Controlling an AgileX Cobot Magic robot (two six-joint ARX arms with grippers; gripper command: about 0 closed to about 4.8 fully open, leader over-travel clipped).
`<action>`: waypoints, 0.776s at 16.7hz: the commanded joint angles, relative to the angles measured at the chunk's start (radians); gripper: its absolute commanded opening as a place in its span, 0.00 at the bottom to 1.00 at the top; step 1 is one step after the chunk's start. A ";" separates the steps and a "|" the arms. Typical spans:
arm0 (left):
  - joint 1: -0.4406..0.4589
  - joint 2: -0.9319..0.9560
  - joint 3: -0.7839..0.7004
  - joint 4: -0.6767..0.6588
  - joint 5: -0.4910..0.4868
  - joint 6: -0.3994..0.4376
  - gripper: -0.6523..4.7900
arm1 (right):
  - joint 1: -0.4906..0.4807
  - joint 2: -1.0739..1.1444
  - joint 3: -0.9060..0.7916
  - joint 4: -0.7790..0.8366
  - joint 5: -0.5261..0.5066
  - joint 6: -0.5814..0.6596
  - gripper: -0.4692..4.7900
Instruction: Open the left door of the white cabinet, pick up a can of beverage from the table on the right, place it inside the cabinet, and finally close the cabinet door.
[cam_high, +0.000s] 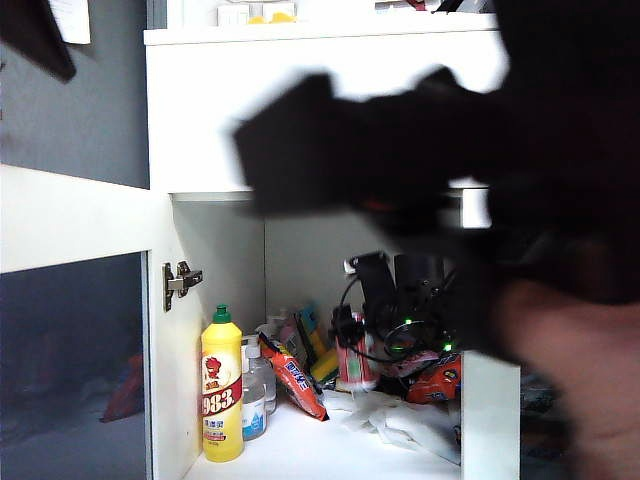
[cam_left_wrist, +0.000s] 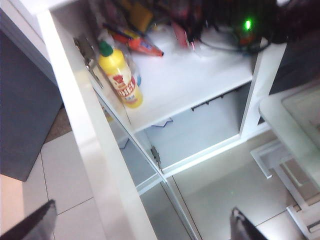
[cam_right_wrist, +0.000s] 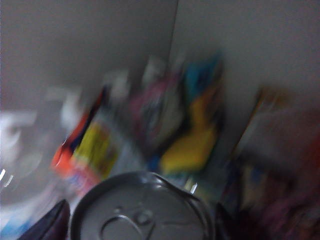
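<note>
In the exterior view, the white cabinet (cam_high: 320, 110) stood with the left door (cam_high: 80, 330) swung wide open, its dark glass pane facing the camera. A yellow bottle (cam_high: 222, 390) with a green cap stood at the front of the cabinet shelf (cam_high: 320, 445), just inside the door hinge (cam_high: 180, 282). Behind the bottle lay a red snack packet (cam_high: 296, 388) and other clutter. A dark, blurred arm (the right one) crossed most of the view above the shelf, and the right gripper (cam_high: 400, 325) sat deep in the cabinet, beyond the bottle; the can could be made out there.

In the left wrist view, the left gripper (cam_left_wrist: 145, 227) hung outside the cabinet, above the floor (cam_left_wrist: 225, 195) and well apart from the yellow bottle (cam_left_wrist: 120, 75). Its fingers (cam_left_wrist: 30, 227) stood spread wide with nothing between them. The edge of the left door (cam_left_wrist: 95, 155) ran across the middle, and a corner of the surface (cam_left_wrist: 285, 130) showed beside the cabinet.

In the right wrist view (heavily blurred), the can of beverage (cam_right_wrist: 142, 207) showed its silver top and pull tab between the right gripper's (cam_right_wrist: 140, 222) fingers (cam_right_wrist: 50, 225), which stood partly apart, closed on its sides. Colourful packets lay beyond it against the cabinet's back wall (cam_right_wrist: 90, 45).
</note>
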 joint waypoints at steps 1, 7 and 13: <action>0.001 -0.002 -0.021 0.025 -0.003 0.004 0.99 | -0.031 -0.008 0.011 0.062 0.044 -0.012 0.41; 0.001 0.000 -0.033 0.064 -0.003 0.009 0.99 | -0.051 -0.008 0.012 0.064 0.039 0.056 0.41; 0.002 0.000 -0.035 0.084 -0.003 0.016 0.99 | -0.041 -0.008 0.012 0.079 -0.027 0.093 0.41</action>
